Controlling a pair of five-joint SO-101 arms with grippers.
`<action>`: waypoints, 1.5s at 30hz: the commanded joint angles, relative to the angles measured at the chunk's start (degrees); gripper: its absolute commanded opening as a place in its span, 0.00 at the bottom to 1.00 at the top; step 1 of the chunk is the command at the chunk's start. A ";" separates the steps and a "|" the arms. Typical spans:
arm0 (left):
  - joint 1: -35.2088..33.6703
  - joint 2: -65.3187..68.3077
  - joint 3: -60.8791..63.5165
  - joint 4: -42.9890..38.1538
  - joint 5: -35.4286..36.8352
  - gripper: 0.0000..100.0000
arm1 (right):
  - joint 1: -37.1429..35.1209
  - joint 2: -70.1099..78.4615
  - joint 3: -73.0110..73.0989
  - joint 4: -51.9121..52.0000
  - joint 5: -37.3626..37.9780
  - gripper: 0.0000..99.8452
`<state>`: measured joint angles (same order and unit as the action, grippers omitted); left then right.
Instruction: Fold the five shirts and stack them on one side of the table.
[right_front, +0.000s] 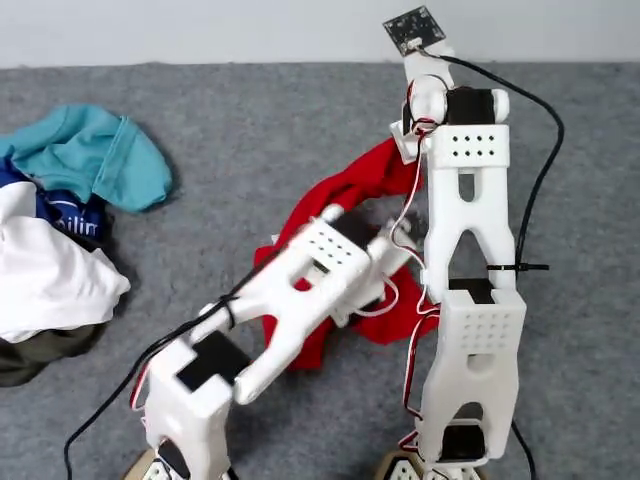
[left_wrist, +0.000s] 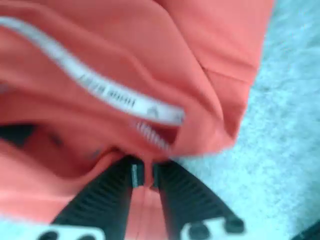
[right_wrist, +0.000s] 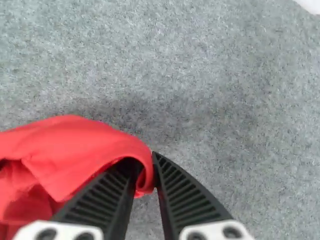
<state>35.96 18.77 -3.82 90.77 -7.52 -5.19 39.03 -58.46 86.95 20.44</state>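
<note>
Since the red shirt (right_front: 352, 188) probably needs spreading before folding, the left gripper (left_wrist: 144, 172) and the right gripper (right_wrist: 146, 172) are each pinching its cloth.

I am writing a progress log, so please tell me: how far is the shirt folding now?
Done: nothing looks folded or stacked yet. In hand: the red shirt is crumpled at the centre, pinched by the left end effector and the right end effector. Left: the teal shirt, blue shirt, white shirt and dark shirt sit in a loose heap at one side.
</note>
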 joint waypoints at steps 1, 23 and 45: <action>-4.57 -9.32 -4.44 4.22 -0.70 0.01 | 0.40 -2.42 -3.87 3.56 -0.62 0.01; -34.55 -48.09 -4.79 3.08 -8.09 0.01 | 1.98 -33.45 -21.98 15.96 -0.53 0.01; -37.01 -73.49 -10.15 -10.99 -9.14 0.01 | 2.42 -71.60 -21.89 15.78 -0.53 0.01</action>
<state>-0.44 -52.53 -10.77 80.22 -16.31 -3.69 -31.21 -80.62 100.57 20.44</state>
